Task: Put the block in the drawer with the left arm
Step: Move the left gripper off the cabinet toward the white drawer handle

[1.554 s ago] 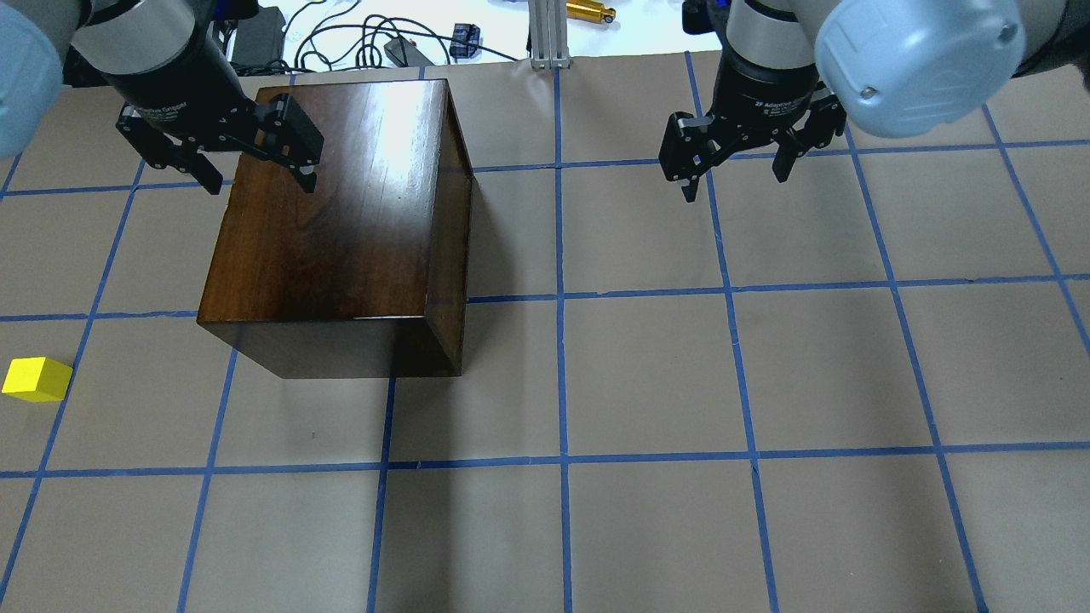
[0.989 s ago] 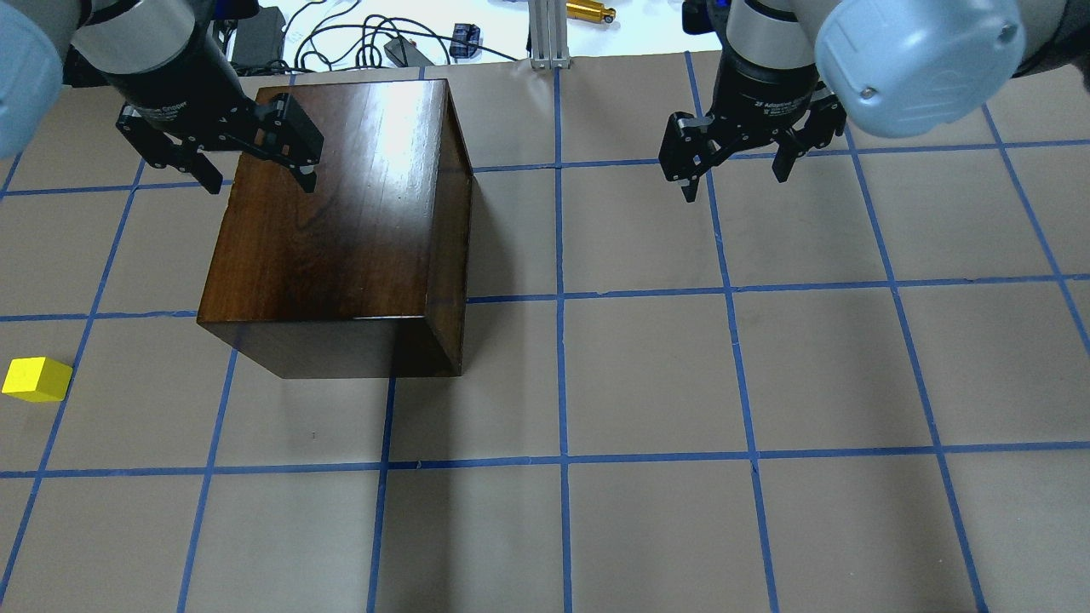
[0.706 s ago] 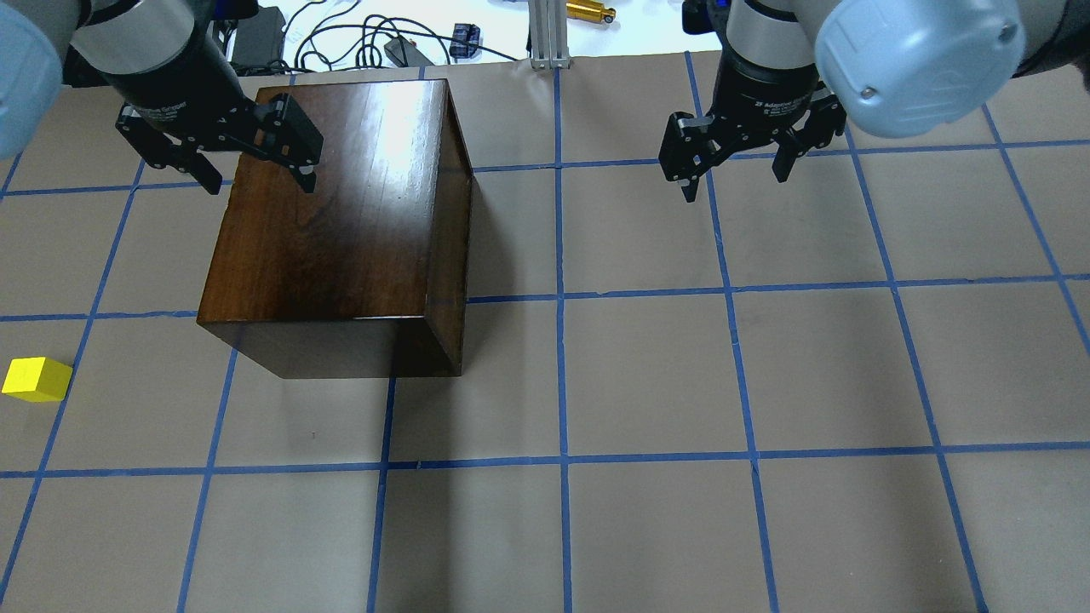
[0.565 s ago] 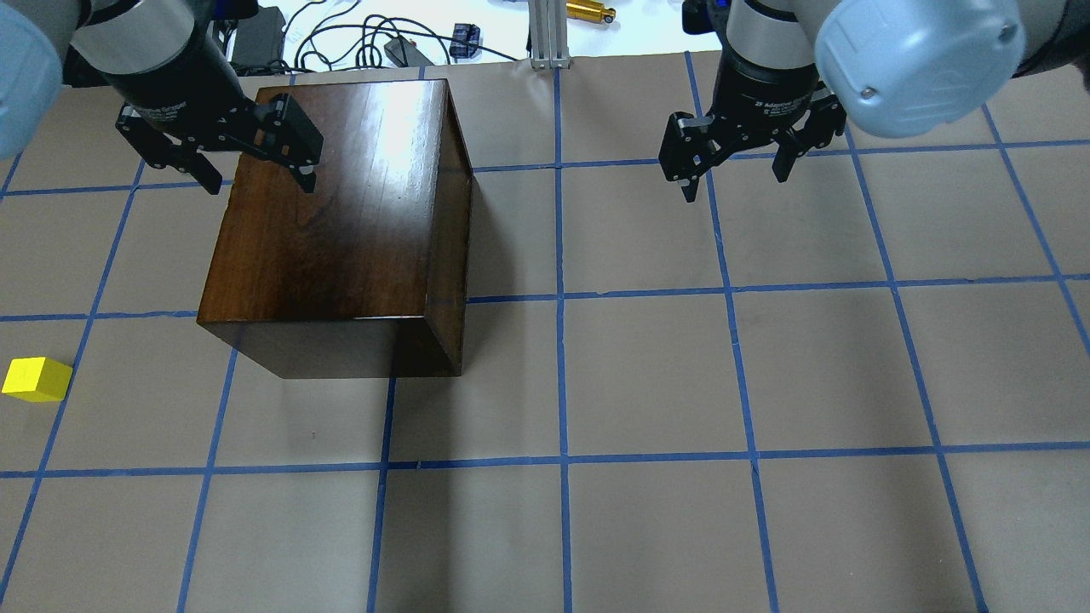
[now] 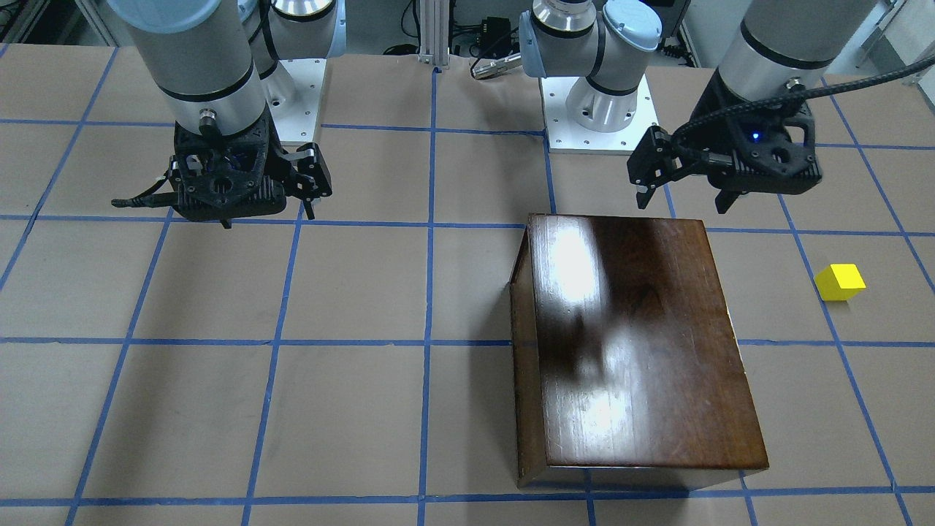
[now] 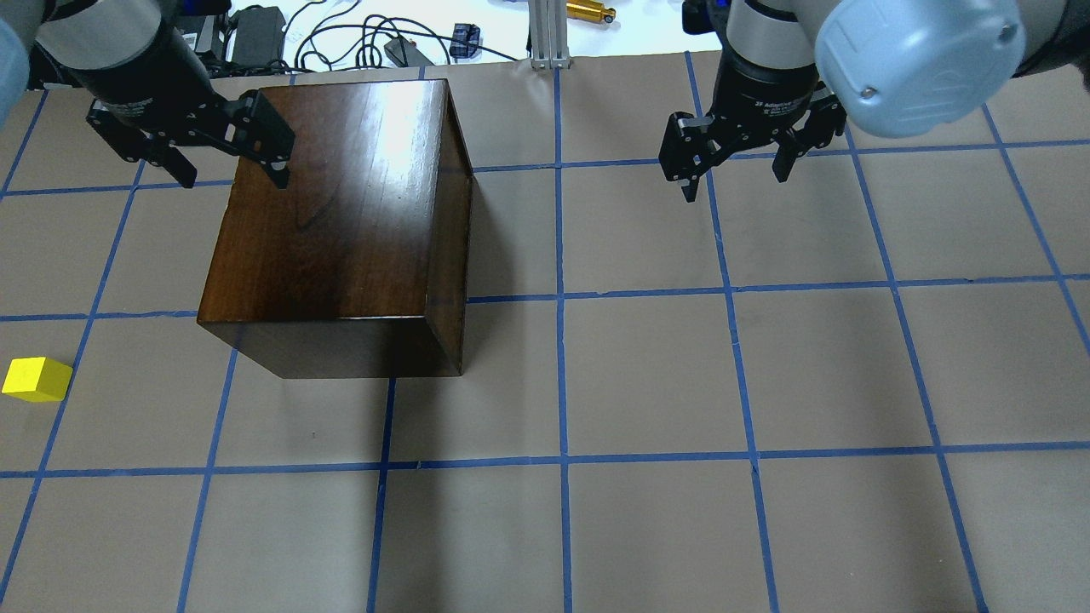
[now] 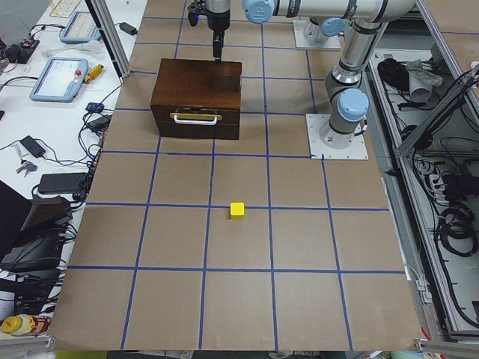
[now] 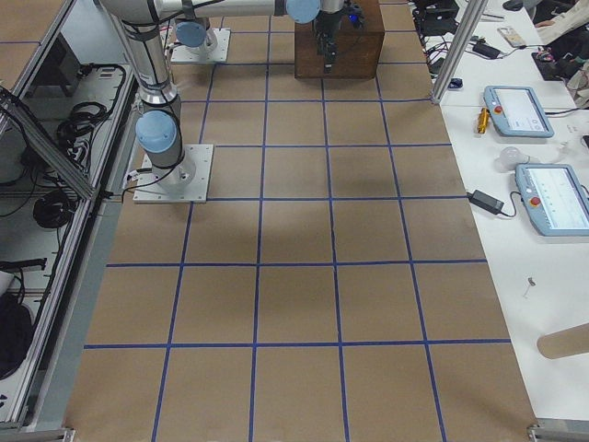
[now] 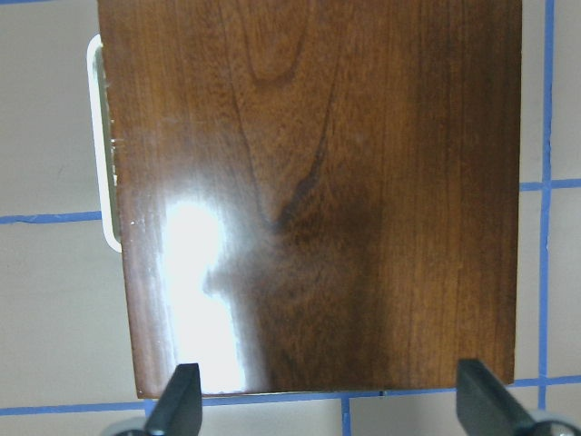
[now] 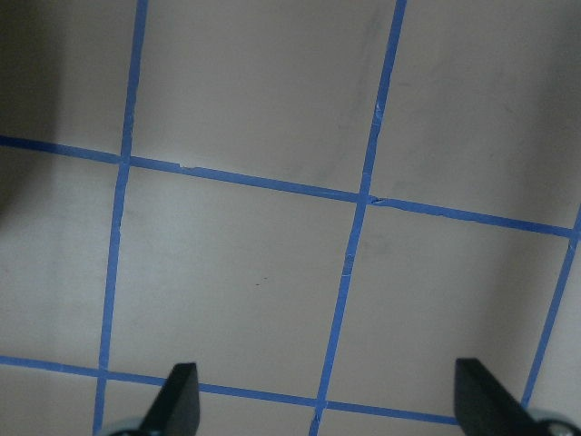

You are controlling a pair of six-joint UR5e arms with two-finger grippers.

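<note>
The yellow block [image 6: 36, 380] lies on the brown table far to the left of the box in the overhead view, to its right in the front-facing view [image 5: 840, 282] and in front of it in the left view [image 7: 237, 210]. The glossy dark-brown box [image 6: 341, 221] stands left of centre. Its drawer is shut; the front with its metal pull [image 7: 197, 117] faces the block. My left gripper [image 6: 230, 170] is open and empty, hovering over the box's top left corner [image 5: 683, 203]; its wrist view [image 9: 331, 409] looks down on the box top [image 9: 318, 200]. My right gripper [image 6: 734, 181] is open and empty above bare table [image 10: 327, 409].
Blue tape lines grid the table. An aluminium post [image 6: 545, 34], cables and small devices lie beyond the table's top edge in the overhead view. The two arm bases [image 5: 595, 109] stand behind the box. Tablets [image 7: 60, 78] sit on a side bench.
My left gripper has shifted left and slightly up in the overhead view, from over the box top towards its left corner. The block, box and right arm have not moved.
</note>
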